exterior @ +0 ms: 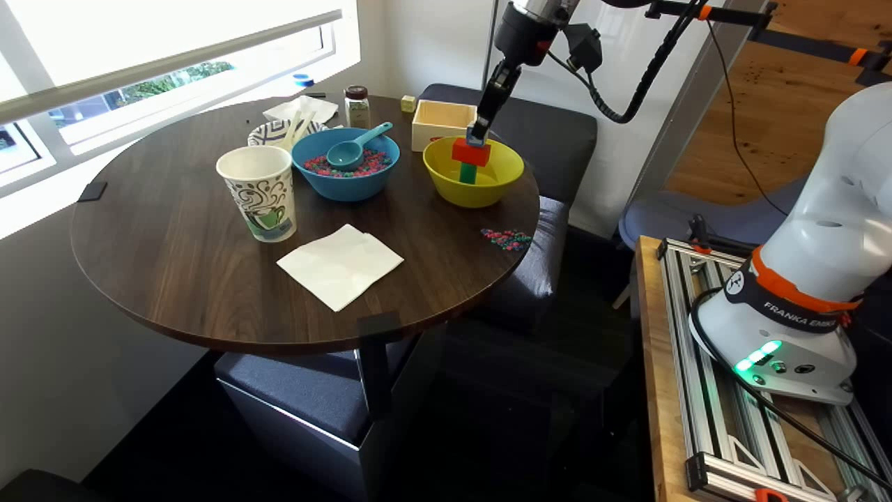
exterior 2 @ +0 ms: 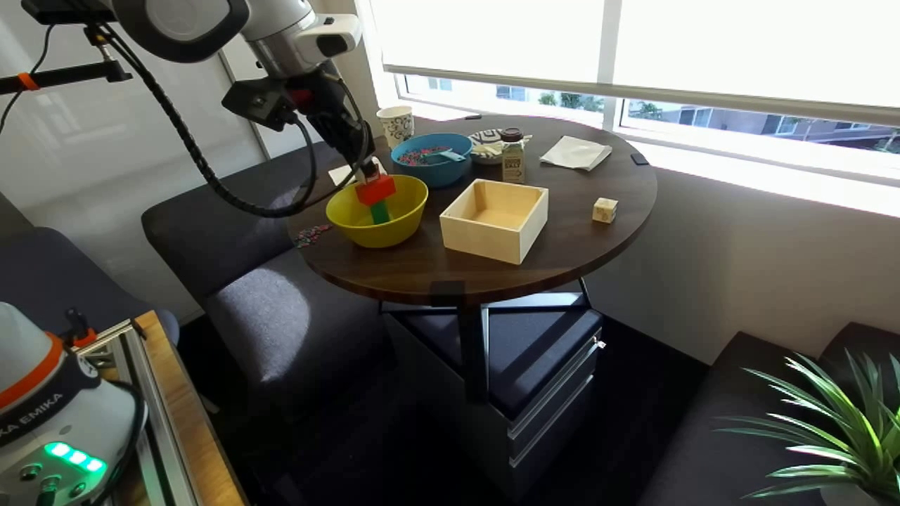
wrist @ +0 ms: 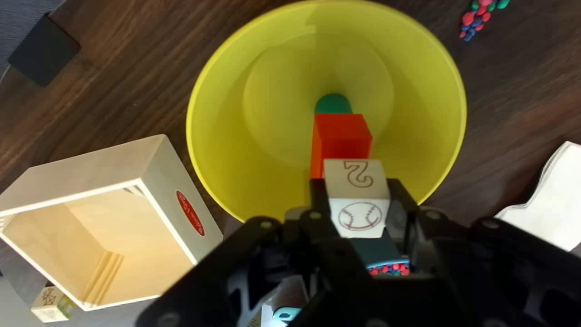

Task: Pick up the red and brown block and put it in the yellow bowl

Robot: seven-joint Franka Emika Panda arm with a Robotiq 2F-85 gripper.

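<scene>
We see the red block [wrist: 342, 136] in the yellow bowl [wrist: 218, 118], up near the rim. Below it is the green block [wrist: 333, 104], and the two look stacked. We can't tell if the green block touches the bottom of the bowl. The tool [wrist: 357, 202] is pinching a pale cube [wrist: 356, 181], one finger on each side. The cube has a 2 and a ball drawn on it, and it is right on top of the red block; they look like they touch.

Next to the yellow bowl is the box [exterior 2: 481, 235], made of pale wood. On the surface [exterior: 174, 230], close to the yellow bowl, we see a patch of beads [exterior: 507, 239]. The blue bowl [exterior: 348, 185] is near too, with more beads and a spoon [exterior: 345, 155] inside.

Farther out, we see the cup [exterior: 268, 202] standing up and a napkin [exterior: 340, 268] lying flat. The salt [exterior 2: 513, 161] stands behind the box in an exterior view, and a second cube [exterior 2: 605, 210] sits past the box.
</scene>
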